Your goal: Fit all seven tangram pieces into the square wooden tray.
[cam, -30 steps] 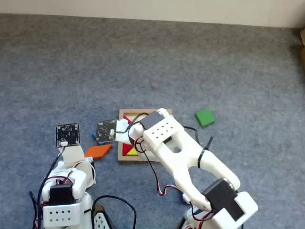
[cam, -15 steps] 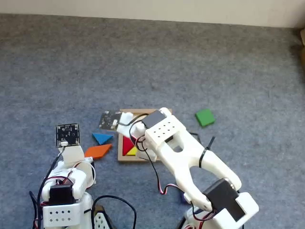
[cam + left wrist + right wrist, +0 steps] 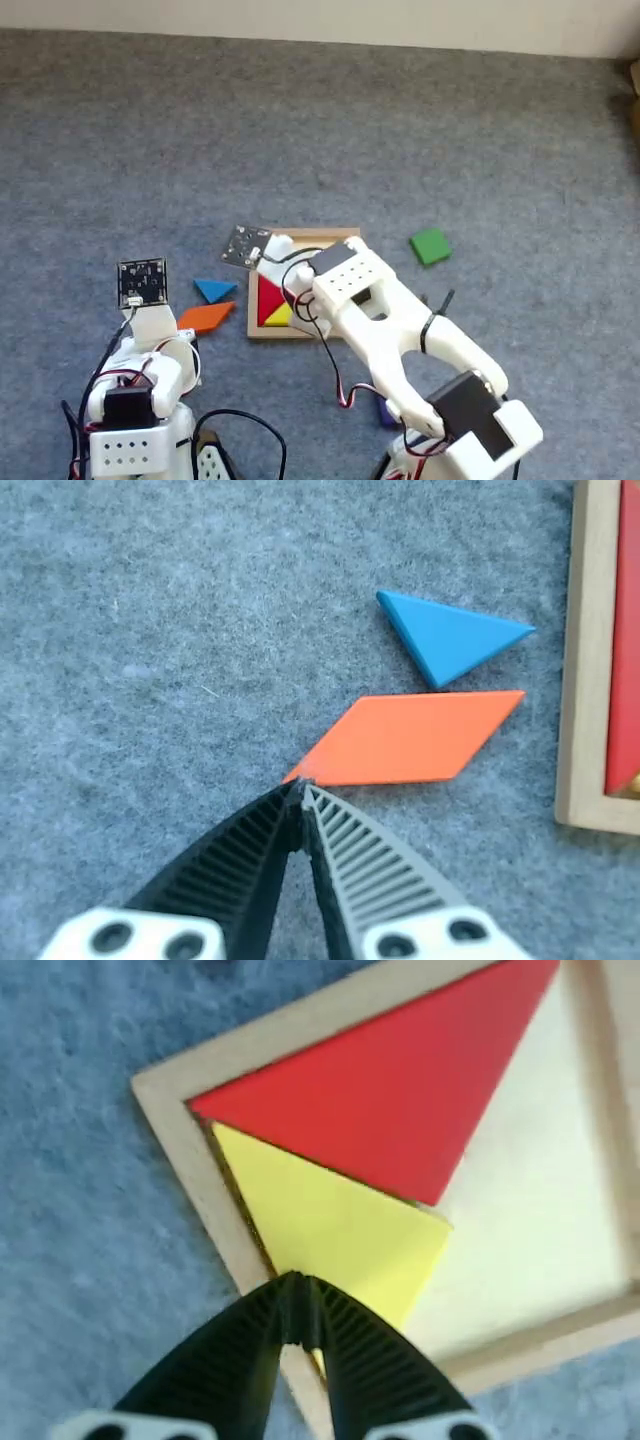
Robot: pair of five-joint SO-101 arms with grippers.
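The square wooden tray (image 3: 300, 333) lies mid-table with a red triangle (image 3: 268, 296) along its left side and a yellow triangle (image 3: 281, 316) along its near side. My right arm (image 3: 345, 285) stretches over it. In the right wrist view my right gripper (image 3: 296, 1300) is shut and empty above the tray rim (image 3: 190, 1175), at the yellow triangle (image 3: 330, 1225) next to the red triangle (image 3: 400, 1090). Left of the tray lie a blue triangle (image 3: 450, 635) and an orange parallelogram (image 3: 410, 740). My left gripper (image 3: 300, 792) is shut, its tips at the parallelogram's corner.
A green square (image 3: 430, 246) sits on the grey carpet right of the tray. A small dark blue piece (image 3: 385, 410) peeks out under the right arm near its base. The tray's right half (image 3: 540, 1210) is bare wood beyond the yellow triangle.
My right arm's wrist has drawn back from the blue triangle toward the tray's far left corner, uncovering the blue triangle. The left arm has stayed still.
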